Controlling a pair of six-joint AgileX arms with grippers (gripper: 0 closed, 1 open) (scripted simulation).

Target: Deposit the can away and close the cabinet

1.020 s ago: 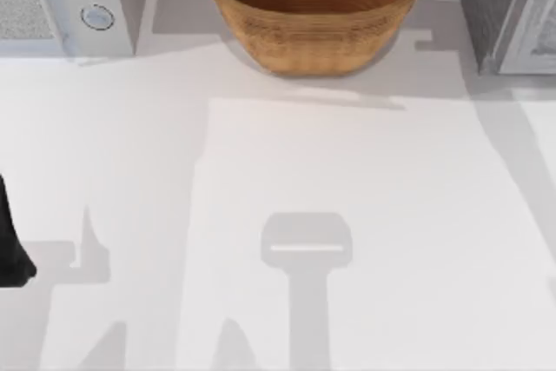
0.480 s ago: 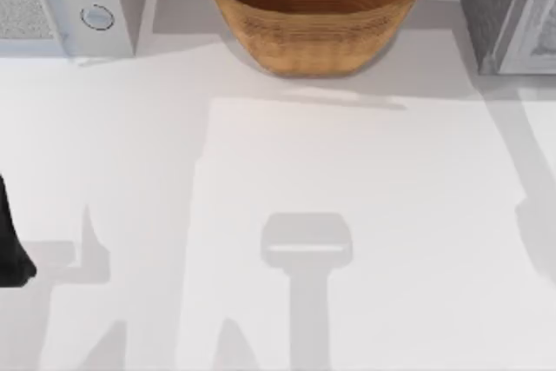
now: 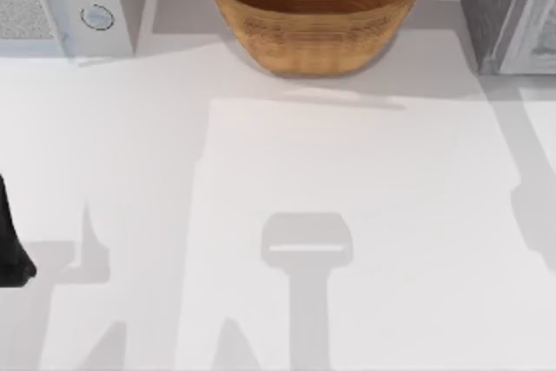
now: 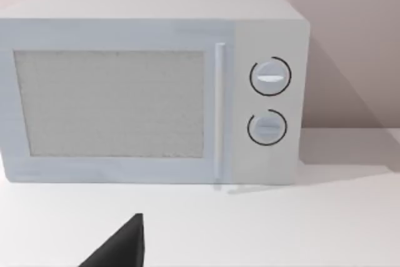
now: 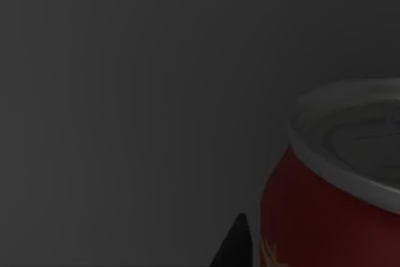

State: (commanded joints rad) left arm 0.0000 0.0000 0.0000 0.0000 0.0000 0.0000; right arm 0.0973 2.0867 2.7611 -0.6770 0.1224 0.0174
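The right wrist view is dim: the can, red with a silver rim and a bit of yellow marking low on its side, stands upright very close to the right gripper, against a flat dark grey surface behind it. One dark fingertip of that gripper shows just beside the can's red wall, with a thin gap between them; whether the fingers are spread or clamped on the can cannot be told. The left arm sits at the left edge of the table, and in its wrist view one black fingertip points over the white tabletop toward the microwave, which stands well ahead of it with its door shut and two round dials; the spread of these fingers cannot be told either. In the top view a wicker basket stands at the far edge, between the microwave and a grey cabinet at the far right corner.
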